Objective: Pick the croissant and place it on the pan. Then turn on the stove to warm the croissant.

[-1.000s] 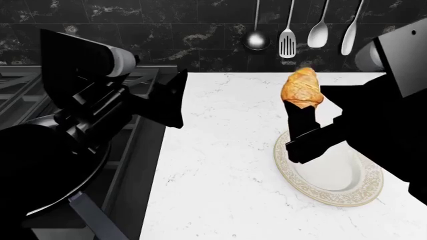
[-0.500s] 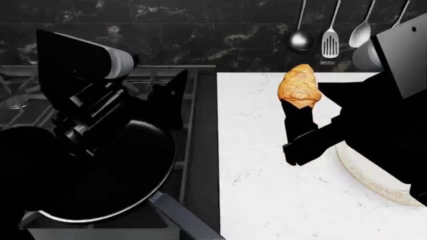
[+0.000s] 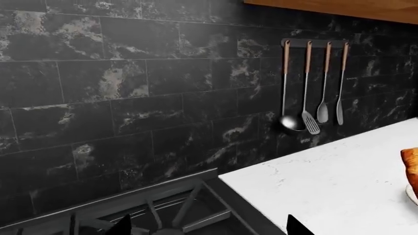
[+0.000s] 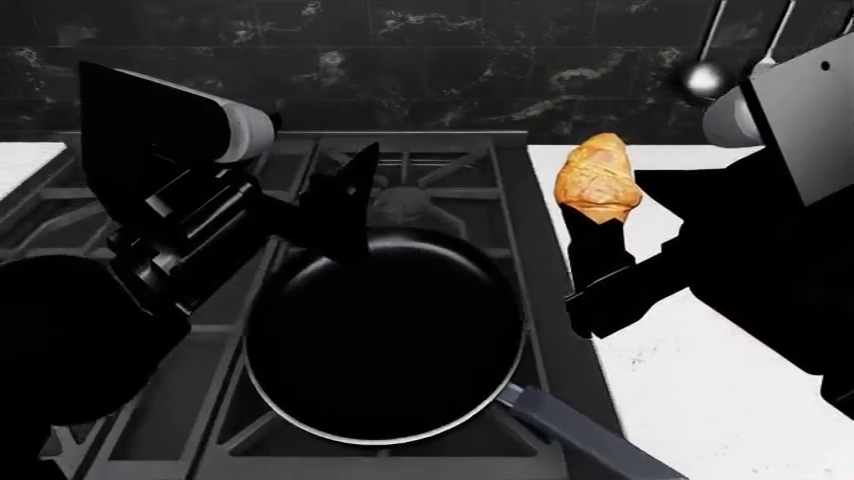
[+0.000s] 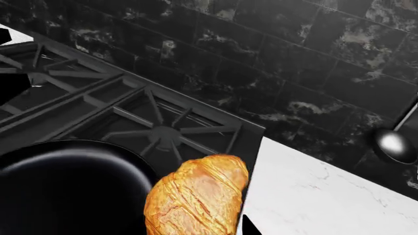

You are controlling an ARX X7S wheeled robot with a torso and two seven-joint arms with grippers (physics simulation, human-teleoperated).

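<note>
My right gripper (image 4: 597, 222) is shut on the golden croissant (image 4: 599, 177) and holds it in the air over the white counter's left edge, just right of the stove (image 4: 441, 165). In the right wrist view the croissant (image 5: 197, 196) hangs beside the black pan (image 5: 65, 188). The round black pan (image 4: 384, 340) sits on the stove's front grate, its grey handle (image 4: 587, 445) pointing to the front right. My left gripper (image 4: 350, 205) is open and empty above the pan's far rim; its fingertips (image 3: 122, 226) frame the grate (image 3: 183, 215).
White marble counter (image 4: 694, 390) lies right of the stove, and shows in the left wrist view (image 3: 326, 176). Utensils hang on the black tiled wall (image 3: 312, 88); a ladle (image 5: 394, 142) shows in the right wrist view. A strip of counter (image 4: 27, 160) lies at far left.
The view has swung left: the stove and pan now fill the middle, the plate has gone out of view. The croissant stays held in my right gripper.
</note>
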